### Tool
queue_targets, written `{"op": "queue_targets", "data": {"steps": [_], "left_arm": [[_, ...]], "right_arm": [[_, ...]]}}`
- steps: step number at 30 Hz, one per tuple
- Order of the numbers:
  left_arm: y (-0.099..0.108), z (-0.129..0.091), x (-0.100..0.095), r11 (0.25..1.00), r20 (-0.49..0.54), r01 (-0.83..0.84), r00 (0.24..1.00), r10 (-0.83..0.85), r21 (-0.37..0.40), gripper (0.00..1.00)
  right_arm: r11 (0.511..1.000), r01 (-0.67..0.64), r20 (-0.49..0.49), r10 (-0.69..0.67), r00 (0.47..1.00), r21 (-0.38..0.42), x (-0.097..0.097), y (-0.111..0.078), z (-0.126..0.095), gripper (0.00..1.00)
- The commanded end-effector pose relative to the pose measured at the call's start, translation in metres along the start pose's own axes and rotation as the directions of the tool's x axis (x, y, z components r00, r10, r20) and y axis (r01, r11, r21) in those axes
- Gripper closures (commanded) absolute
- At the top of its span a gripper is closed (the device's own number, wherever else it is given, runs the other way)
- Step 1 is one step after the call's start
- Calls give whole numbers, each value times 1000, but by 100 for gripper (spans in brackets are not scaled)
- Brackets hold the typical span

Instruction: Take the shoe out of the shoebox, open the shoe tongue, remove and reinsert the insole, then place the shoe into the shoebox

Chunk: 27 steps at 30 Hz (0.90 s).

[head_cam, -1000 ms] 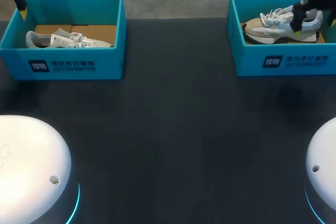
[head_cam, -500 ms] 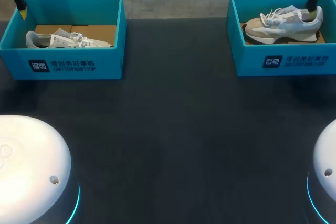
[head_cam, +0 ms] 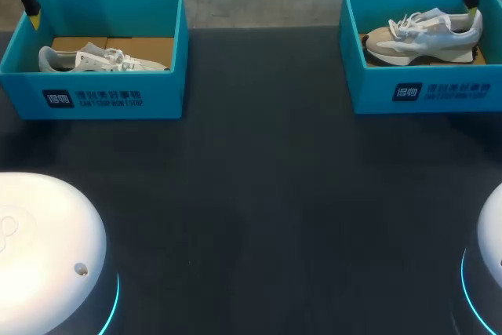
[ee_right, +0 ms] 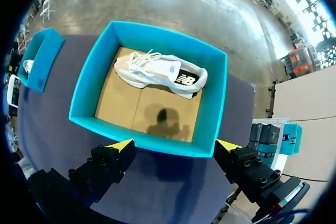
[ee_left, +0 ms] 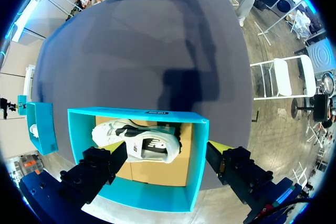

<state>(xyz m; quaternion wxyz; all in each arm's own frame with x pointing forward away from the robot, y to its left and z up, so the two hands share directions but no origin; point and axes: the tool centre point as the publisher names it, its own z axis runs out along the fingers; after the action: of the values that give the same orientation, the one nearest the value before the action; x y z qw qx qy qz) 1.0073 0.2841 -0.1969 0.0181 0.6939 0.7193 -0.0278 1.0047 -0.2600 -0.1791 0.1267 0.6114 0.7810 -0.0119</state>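
A white shoe (ee_right: 160, 72) lies inside the right shoebox (ee_right: 86, 85), against its far wall, long axis along the box's length. The right hand (ee_right: 175, 145) hangs above that box, fingers spread and empty, seemingly over its near wall. The left hand (ee_left: 168, 149), also spread, is well apart.

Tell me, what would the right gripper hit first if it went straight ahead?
Probably the cardboard floor of the shoebox, beside the shoe; the right gripper hangs open above it, depth unclear.
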Motion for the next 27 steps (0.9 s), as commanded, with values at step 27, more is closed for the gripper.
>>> {"op": "queue_targets", "data": {"steps": [27], "left_arm": [[-1, -1, 0, 1000, -3, 0, 1000, 0, -1, 0]], "right_arm": [[998, -60, 115, 62, 991, -25, -31, 63, 59, 0]]}}
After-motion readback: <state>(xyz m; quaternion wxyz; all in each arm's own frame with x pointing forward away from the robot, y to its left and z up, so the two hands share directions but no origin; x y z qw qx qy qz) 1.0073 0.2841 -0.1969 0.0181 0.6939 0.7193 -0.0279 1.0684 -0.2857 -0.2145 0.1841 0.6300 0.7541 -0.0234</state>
